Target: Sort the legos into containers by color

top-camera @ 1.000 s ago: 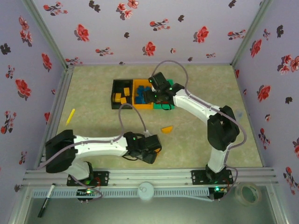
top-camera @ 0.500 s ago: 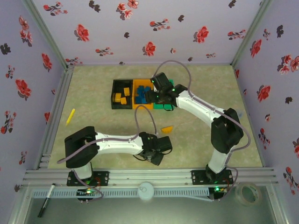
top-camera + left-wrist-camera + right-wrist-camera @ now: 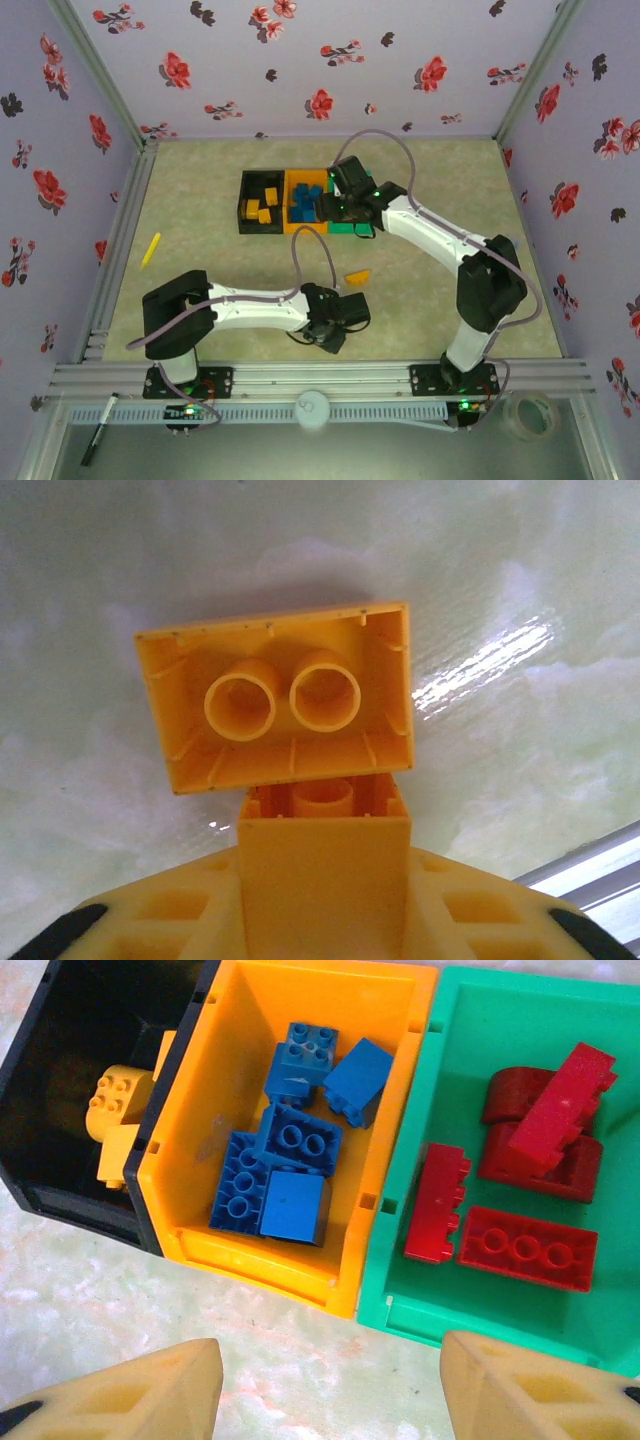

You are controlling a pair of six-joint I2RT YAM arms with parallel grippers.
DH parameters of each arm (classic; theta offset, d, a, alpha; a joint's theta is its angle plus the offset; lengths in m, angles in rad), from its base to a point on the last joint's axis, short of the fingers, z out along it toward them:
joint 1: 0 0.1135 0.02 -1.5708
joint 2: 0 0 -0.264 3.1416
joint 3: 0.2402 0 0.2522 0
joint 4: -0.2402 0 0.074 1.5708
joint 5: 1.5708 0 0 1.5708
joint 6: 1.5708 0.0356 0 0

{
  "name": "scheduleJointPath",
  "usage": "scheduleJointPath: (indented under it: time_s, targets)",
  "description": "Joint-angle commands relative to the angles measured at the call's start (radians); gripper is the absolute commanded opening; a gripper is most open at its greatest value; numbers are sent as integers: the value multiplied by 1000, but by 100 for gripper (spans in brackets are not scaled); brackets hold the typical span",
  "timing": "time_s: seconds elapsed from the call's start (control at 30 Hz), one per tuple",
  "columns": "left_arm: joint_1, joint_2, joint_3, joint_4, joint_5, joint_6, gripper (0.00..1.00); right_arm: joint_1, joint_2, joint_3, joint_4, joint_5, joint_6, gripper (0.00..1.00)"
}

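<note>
In the left wrist view my left gripper (image 3: 325,905) is closing on a small square yellow-orange lego (image 3: 324,845). A larger yellow-orange lego (image 3: 280,705) lies just beyond it, hollow underside towards the camera. From above, the left gripper (image 3: 345,313) is low over the near table, with another orange lego (image 3: 356,277) lying just beyond it. My right gripper (image 3: 330,1390) is open with nothing in it, hovering before the containers: the black bin (image 3: 60,1200) with yellow legos (image 3: 118,1100), the orange bin (image 3: 250,1260) with blue legos (image 3: 290,1165), the green bin (image 3: 440,1310) with red legos (image 3: 528,1250).
A thin yellow stick (image 3: 150,249) lies on the left of the table. A marker pen (image 3: 98,430), a white knob (image 3: 313,408) and a tape roll (image 3: 528,412) sit below the front rail. Floral walls enclose the table on three sides.
My left arm has shifted slightly to the right along the near table and its jaws are closing on the small yellow-orange lego. My right arm has shifted slightly right over the bins.
</note>
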State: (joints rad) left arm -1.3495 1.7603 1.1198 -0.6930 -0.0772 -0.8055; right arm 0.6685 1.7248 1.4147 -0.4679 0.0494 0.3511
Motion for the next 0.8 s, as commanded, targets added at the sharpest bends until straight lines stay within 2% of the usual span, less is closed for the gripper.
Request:
scheduleJointPath:
  time_s: [0.0, 0.13, 0.23, 0.33, 0.5, 0.67, 0.77]
  targets:
    - [28, -45, -27, -54, -31, 9, 34, -15, -46, -28, 14, 21, 17, 60]
    - [86, -127, -66, -89, -61, 30, 34, -28, -66, -55, 18, 20, 19, 60]
    - [164, -199, -109, -98, -62, 77, 33, -40, -86, -80, 27, 14, 19, 60]
    - [270, -273, -133, -106, -62, 135, 33, -45, -106, -105, 38, 12, 20, 59]
    - [497, -368, -124, -96, -67, 242, 33, -46, -141, -151, 52, 12, 23, 60]
    - [716, -373, -57, -29, -44, 321, 33, -46, -162, -188, 56, 1, 24, 59]
    - [810, -331, 25, 2, -34, 365, 33, -45, -175, -210, 57, -12, 29, 59]
